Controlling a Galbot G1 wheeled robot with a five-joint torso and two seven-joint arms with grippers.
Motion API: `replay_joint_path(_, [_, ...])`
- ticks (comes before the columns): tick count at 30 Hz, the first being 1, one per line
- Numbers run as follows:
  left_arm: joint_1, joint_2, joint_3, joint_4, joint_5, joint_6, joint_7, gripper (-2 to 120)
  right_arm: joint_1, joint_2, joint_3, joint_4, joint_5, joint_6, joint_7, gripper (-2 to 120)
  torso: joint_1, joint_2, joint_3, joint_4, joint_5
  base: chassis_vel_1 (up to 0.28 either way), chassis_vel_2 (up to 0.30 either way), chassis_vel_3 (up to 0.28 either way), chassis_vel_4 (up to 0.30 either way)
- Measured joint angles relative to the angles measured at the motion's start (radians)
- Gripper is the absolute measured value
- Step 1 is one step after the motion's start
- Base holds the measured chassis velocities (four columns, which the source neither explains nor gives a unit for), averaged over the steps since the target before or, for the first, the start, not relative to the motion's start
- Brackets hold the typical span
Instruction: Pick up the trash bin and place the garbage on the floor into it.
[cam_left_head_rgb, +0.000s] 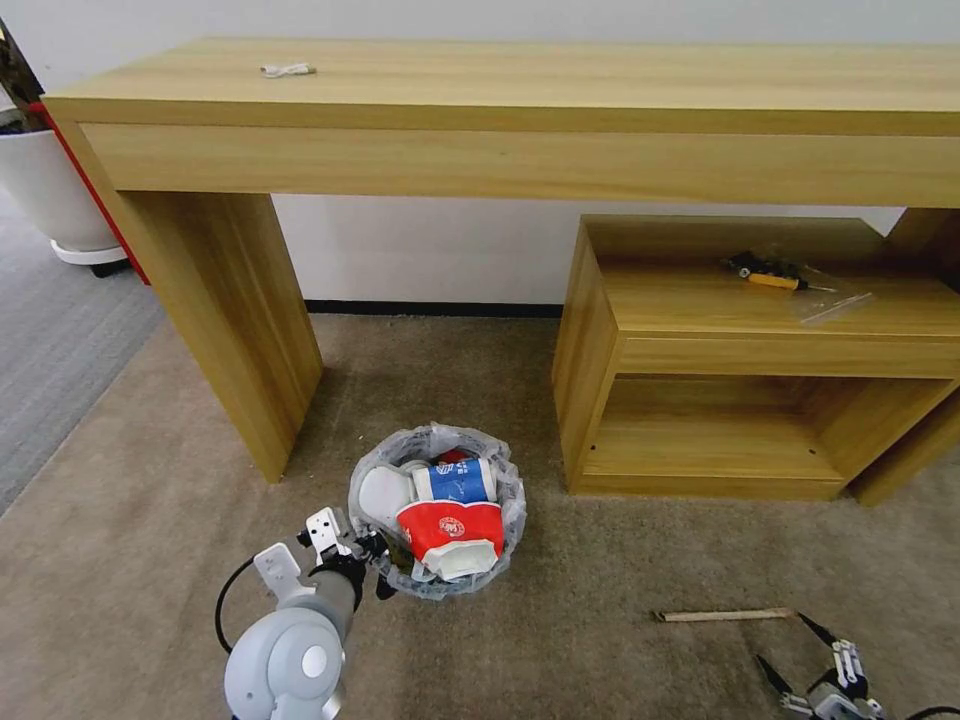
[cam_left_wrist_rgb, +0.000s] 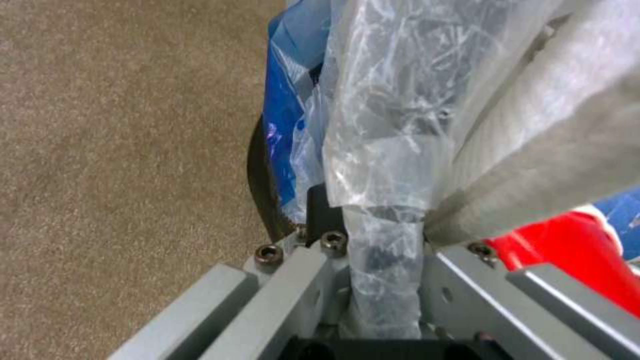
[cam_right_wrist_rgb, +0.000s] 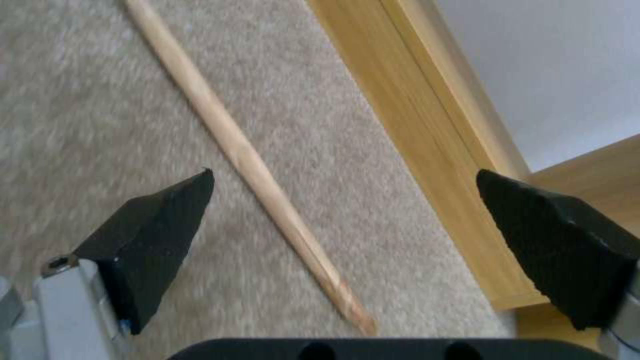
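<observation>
Right gripper (cam_left_head_rgb: 790, 650) hangs spread wide just above the stick (cam_left_head_rgb: 725, 615) on the carpet (cam_left_head_rgb: 600, 640); left gripper (cam_left_head_rgb: 385, 570) is clenched on the bin's (cam_left_head_rgb: 437, 510) bagged rim; bin, full of litter, sits before the desk (cam_left_head_rgb: 500, 110).

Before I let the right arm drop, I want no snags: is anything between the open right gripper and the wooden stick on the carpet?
Nothing visible. The right gripper hangs open above the wooden stick, which lies alone on bare beige carpet between the fingertips. The wooden shelf unit stands off to one side, clear of the stick.
</observation>
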Motion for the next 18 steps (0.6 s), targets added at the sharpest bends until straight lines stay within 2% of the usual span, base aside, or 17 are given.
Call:
replay_joint_path(8, [0.005, 0.000, 0.000, -0.004, 0.004, 0.000, -0.001, 0, 0.060, -0.005, -0.109, -0.004, 0.182, 0.000, -0.075, 100, 0.000, 0.000, 0.000, 0.0000, 0.0000, 0.000, 0.000, 0.000, 0.000])
replay_joint_path(18, [0.011, 0.000, -0.001, -0.016, 0.012, 0.001, -0.004, 0, 0.121, -0.017, -0.204, -0.034, 0.181, 0.000, -0.091, 100, 0.000, 0.000, 0.000, 0.0000, -0.0002, 0.000, 0.000, 0.000, 0.000])
